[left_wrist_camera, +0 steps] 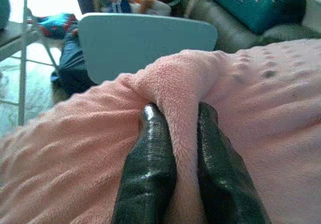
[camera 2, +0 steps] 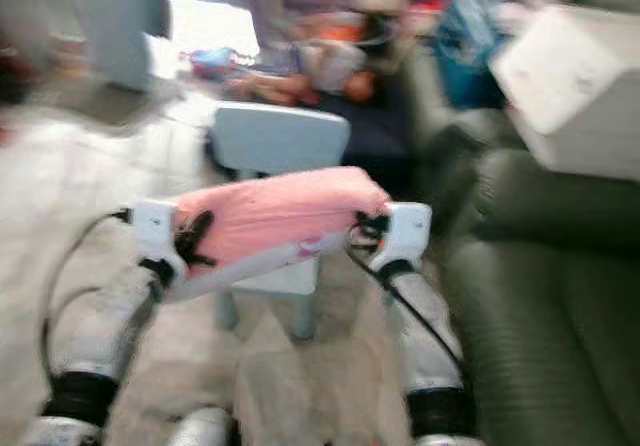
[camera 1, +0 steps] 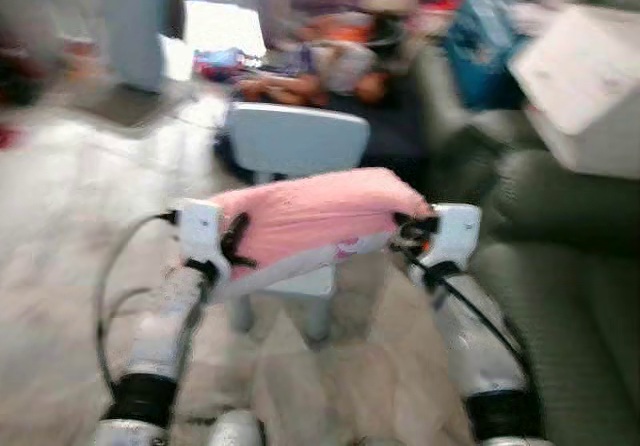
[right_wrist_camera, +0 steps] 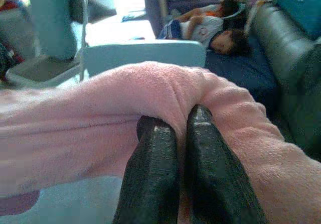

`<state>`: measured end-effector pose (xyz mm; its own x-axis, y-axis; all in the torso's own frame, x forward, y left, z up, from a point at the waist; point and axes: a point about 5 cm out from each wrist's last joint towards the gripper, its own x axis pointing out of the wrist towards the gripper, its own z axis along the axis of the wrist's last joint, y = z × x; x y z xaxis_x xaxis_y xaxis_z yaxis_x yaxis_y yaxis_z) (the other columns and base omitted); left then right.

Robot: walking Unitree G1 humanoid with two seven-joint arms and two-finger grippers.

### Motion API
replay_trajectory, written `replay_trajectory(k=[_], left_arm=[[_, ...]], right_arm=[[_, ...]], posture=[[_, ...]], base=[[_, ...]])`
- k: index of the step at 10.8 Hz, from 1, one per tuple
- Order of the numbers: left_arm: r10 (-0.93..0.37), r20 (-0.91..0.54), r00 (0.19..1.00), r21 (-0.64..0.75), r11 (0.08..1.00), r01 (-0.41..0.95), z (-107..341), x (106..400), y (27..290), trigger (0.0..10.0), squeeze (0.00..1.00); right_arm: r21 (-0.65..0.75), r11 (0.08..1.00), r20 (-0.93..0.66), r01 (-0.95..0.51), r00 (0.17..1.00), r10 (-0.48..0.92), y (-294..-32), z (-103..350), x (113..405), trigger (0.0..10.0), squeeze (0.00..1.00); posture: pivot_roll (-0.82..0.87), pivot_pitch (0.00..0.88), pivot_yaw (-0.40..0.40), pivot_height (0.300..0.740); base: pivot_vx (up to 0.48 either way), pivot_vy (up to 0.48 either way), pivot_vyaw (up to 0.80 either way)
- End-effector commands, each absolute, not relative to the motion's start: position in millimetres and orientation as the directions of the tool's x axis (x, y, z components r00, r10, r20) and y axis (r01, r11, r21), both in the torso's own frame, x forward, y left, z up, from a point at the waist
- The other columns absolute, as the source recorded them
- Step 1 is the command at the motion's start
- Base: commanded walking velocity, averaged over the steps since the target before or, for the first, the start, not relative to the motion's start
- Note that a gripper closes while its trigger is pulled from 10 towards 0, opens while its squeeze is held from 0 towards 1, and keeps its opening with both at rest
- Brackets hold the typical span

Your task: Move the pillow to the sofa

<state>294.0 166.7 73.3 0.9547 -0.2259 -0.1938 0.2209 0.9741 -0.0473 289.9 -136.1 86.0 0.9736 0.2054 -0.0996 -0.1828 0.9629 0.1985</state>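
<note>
1. Pale floor (camera 1: 60, 216) spreads out on the robot's left, and a dark green sofa (camera 1: 560, 296) sits on its right. Both head views are blurry.
2. The pink pillow (camera 1: 315, 216) hangs in the air between the two arms, in front of the robot.
3. A small light blue chair (camera 1: 295, 141) stands just behind and under the pillow. I cannot tell if the pillow touches it.
4. The left gripper (left_wrist_camera: 183, 118) is at the pillow's left end. Its two black fingers (left_wrist_camera: 150, 158) are squeezed tight on a fold of the fluffy pink cloth.
5. The right gripper (right_wrist_camera: 180, 121) is at the pillow's right end. Its fingers (right_wrist_camera: 155, 169) are almost together, pinching a bump of the pillow.
6. A white box (camera 1: 585, 76) rests on the sofa, further back.
7. A person (right_wrist_camera: 210, 28) lies on a dark blue mat beyond the chair.
</note>
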Motion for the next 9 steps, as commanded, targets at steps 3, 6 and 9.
replay_trajectory(k=[3, 6, 9], left_arm=[[-0.224, -0.17, 0.96, -0.019, 0.974, 0.224, 76.6, 295.8, 165.0, 10.0, 0.0], [-0.288, -0.148, 0.946, -0.059, 0.958, 0.282, 78.8, 294.1, 161.5, 10.0, 0.0], [-0.317, -0.144, 0.937, -0.07, 0.948, 0.31, 78.1, 292.0, 159.7, 10.0, 0.0]], right_arm=[[0.174, 0.978, -0.091, -0.112, 0.987, 0.129, -158.1, 89.5, 290.7, 10.0, 0.0], [0.179, 0.976, -0.081, -0.125, 0.987, 0.141, -155.1, 93.2, 292.1, 10.0, 0.0], [0.181, 0.976, -0.076, -0.121, 0.988, 0.136, -155.0, 94.0, 292.9, 10.0, 0.0]], posture=[[-0.07, 0.0, -0.05, 0.74], [-0.07, 0.004, -0.051, 0.74], [-0.07, 0.001, -0.048, 0.74]], base=[[0.0, 0.32, -0.8], [0.0, 0.0, -0.27], [0.0, 0.0, -0.8]])
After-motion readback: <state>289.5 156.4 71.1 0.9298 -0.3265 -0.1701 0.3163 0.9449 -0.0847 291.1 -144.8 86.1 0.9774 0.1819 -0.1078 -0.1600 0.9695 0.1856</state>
